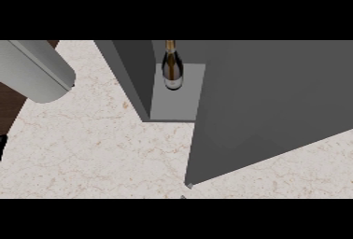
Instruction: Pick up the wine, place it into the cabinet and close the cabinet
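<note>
Far back in the cabinet (130,70), the wine (172,70) stood upright; I judged it heavy, slick, breakable glass, best gripped round its body, though neither hand showed, so I couldn't tell their state.

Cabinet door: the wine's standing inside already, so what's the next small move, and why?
Probably bring a hand to the open door and start pushing it shut. The wine bottle stands upright on the shelf inside the cabinet, with no hand on it, so only the closing seems left.
</note>
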`<state>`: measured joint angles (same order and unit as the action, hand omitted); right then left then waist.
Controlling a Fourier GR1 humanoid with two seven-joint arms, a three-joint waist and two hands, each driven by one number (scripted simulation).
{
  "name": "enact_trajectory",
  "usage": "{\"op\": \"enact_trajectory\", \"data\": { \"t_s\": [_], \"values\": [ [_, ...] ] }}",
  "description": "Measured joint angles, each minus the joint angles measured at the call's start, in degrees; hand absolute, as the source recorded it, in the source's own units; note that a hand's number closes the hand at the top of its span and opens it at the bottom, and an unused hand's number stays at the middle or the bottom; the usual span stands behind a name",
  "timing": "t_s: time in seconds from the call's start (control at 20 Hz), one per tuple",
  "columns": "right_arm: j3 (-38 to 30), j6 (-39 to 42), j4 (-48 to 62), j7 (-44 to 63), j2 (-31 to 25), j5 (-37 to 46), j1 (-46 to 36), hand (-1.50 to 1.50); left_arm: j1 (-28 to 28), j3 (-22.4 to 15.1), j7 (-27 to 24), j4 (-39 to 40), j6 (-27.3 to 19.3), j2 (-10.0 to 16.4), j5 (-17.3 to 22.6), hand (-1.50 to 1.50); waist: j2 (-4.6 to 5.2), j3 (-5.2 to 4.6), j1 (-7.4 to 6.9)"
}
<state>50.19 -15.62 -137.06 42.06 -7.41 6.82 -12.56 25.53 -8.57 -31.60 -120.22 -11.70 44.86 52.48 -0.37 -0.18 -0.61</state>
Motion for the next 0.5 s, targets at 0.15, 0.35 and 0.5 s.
{"op": "enact_trajectory", "data": {
  "t_s": [0.15, 0.35, 0.5],
  "values": [
    [1.02, -3.18, 0.52, 1.16, -1.97, -0.03, -4.28, 1.5, -1.24, 0.31, 0.91, 1.1, 1.41, -0.38, 0.76, -1.5, 0.09, -0.03, -0.2],
    [1.1, -6.43, 1.77, 2.25, -3.29, -2.71, -10.18, 1.5, -2.22, 1.22, 2.8, 0.26, 1.37, -0.39, 1.83, -1.5, 0.24, -0.03, -0.81],
    [0.1, -9.06, 3.7, 1.98, -3.11, -5.84, -14.48, 1.5, -2.55, 1.03, 3.73, -0.49, 0.84, -0.76, 1.81, -1.5, 0.38, -0.02, -1.41]
  ]
}}
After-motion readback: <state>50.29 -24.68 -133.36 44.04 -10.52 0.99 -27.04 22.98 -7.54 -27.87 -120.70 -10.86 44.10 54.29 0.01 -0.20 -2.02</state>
